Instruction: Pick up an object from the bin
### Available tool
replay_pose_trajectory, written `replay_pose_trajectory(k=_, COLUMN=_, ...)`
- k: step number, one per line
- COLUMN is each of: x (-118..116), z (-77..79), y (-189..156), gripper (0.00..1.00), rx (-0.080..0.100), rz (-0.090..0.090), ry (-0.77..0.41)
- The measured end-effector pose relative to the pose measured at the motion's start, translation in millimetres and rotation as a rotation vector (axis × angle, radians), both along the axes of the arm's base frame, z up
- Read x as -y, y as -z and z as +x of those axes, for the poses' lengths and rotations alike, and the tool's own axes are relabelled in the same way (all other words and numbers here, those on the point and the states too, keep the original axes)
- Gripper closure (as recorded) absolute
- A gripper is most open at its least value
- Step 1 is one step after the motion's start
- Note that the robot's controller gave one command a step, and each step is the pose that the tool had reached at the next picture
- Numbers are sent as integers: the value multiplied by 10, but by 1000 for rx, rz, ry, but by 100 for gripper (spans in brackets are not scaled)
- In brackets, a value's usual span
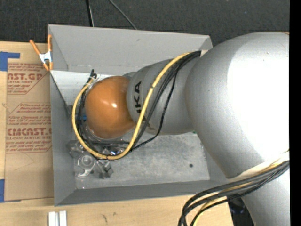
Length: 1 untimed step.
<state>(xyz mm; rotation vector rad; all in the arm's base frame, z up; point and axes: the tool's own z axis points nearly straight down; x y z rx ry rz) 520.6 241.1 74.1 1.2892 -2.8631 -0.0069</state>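
The arm (pixel 188 98) was reached in from the right and lowered deep into the bin (pixel 164 161), over its left half. The wrist was capped by an orange cover (pixel 108 107), and a loop of yellow and black cables (pixel 77 112) was strung round that cover. The gripper (pixel 96 147) was tucked under the cover, close to the floor near the lower-left corner, and was largely hidden by it. Whether it was spread or closed could not be told, nor whether anything was gripped. Just below the cover, a small heap of loose things was gathered in the lower-left corner. A clear round piece (pixel 86 162) was set nearest the corner, a dark grey piece (pixel 104 169) just to its right, and another clear piece (pixel 75 148) above them, near the left wall. The bottom of the cable loop was hung just above this heap.
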Motion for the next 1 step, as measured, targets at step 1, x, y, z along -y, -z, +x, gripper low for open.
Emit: replay_pose_trajectory(k=1, x=28, z=25, y=-16, gripper=100, rx=3, rz=-1, ry=6)
